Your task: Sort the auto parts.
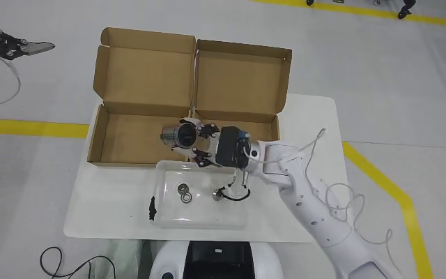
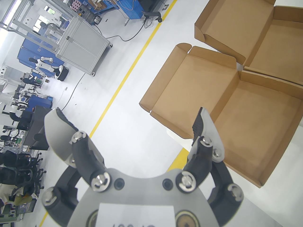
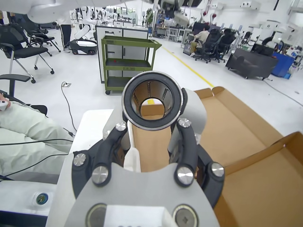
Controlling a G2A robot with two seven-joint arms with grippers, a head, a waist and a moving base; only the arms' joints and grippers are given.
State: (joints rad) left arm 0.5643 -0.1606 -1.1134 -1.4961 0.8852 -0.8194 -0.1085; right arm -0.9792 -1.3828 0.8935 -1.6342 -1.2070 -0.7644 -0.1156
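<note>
A metal cylindrical sleeve with a hollow bore is clamped in my right gripper. It hangs over the right end of the left cardboard box, close to the wall shared with the right cardboard box. My left gripper is open and holds nothing, off the table over the floor at the far left. A clear tray at the table's front holds two round bearings and a small metal part.
Both boxes stand open with their lids folded back toward the table's far edge. A small black item sits at the tray's left rim. A loose white cable runs along the right arm. Bare table lies right of the tray.
</note>
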